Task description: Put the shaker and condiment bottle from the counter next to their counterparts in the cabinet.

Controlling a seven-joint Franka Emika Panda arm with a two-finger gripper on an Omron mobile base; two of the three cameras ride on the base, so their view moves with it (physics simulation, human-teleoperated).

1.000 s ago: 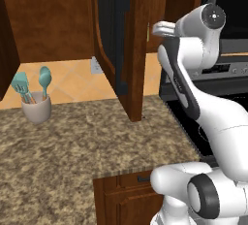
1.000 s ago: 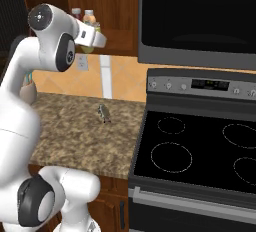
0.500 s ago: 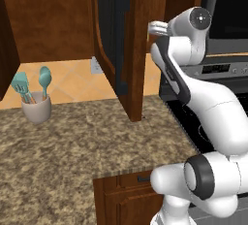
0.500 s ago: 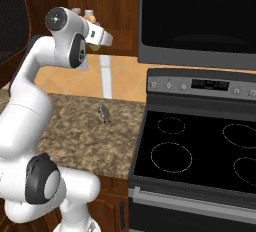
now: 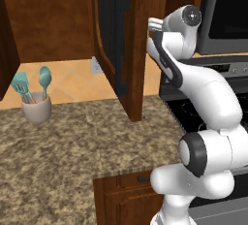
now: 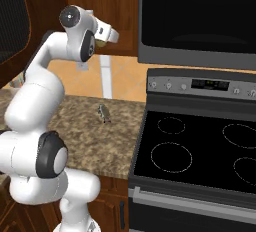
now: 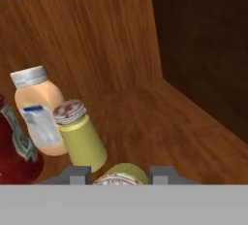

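My gripper (image 7: 120, 176) is shut on the shaker (image 7: 121, 169), a yellow-green cylinder whose grey cap shows between the two dark fingertips. It hovers low over the wooden shelf inside the cabinet (image 5: 133, 49). Just ahead on the shelf stands a second yellow-green shaker (image 7: 81, 136) with a silver cap. To its left is a peach bottle (image 7: 39, 112). A red condiment bottle (image 7: 17, 153) stands at the left edge; I cannot tell whether it came from the counter (image 5: 72, 141). In the right base view the hand (image 6: 106, 32) reaches up to cabinet height.
The cabinet door with its dark bar handle (image 5: 121, 44) hangs open left of the arm. A crock of teal utensils (image 5: 35, 104) stands at the counter's back left. A small grey object (image 6: 104, 112) sits on the counter beside the black stove (image 6: 200, 151). The shelf's right part is bare wood.
The arm has swung and reached further up toward the cabinet, with the shaker still in its grip. The counter objects have not moved.
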